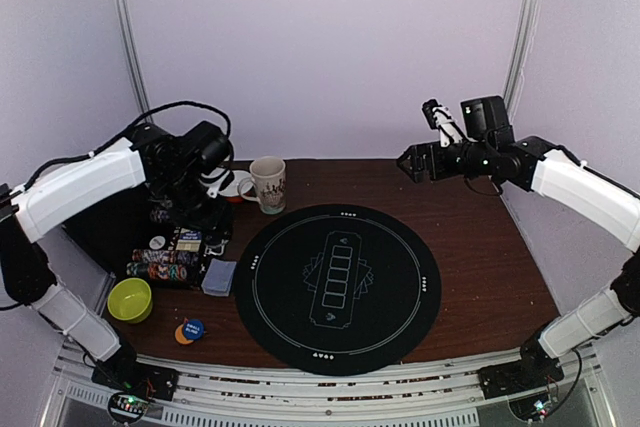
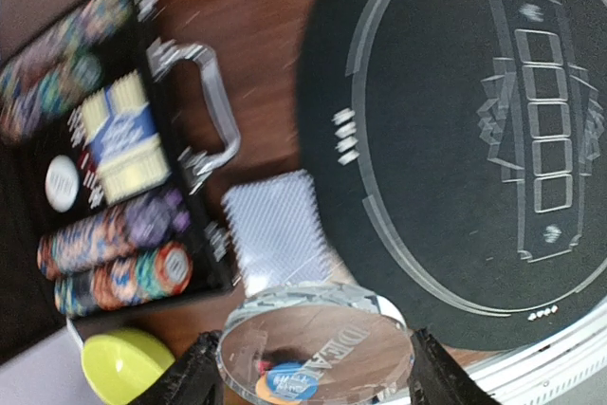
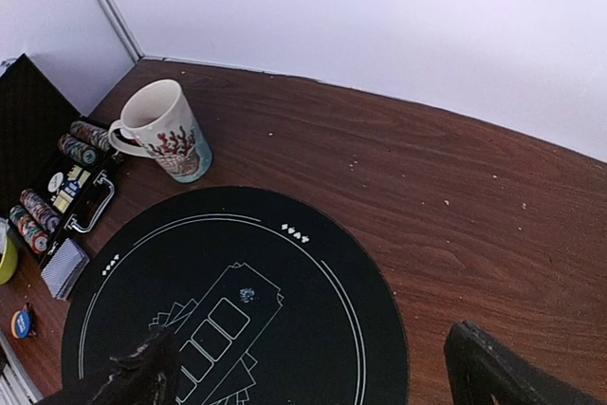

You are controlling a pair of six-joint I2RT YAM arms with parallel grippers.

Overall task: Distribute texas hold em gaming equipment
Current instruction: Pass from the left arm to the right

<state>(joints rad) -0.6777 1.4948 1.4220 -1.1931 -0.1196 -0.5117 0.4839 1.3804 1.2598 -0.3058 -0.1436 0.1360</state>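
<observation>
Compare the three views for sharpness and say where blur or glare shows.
Top external: sharp, evenly lit. Left wrist: motion blur smears the chip case; pale reflections on the clear disc in the left gripper. Right wrist: sharp, mug crisp.

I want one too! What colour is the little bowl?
Yellow-green bowl, clearest in the top view.
</observation>
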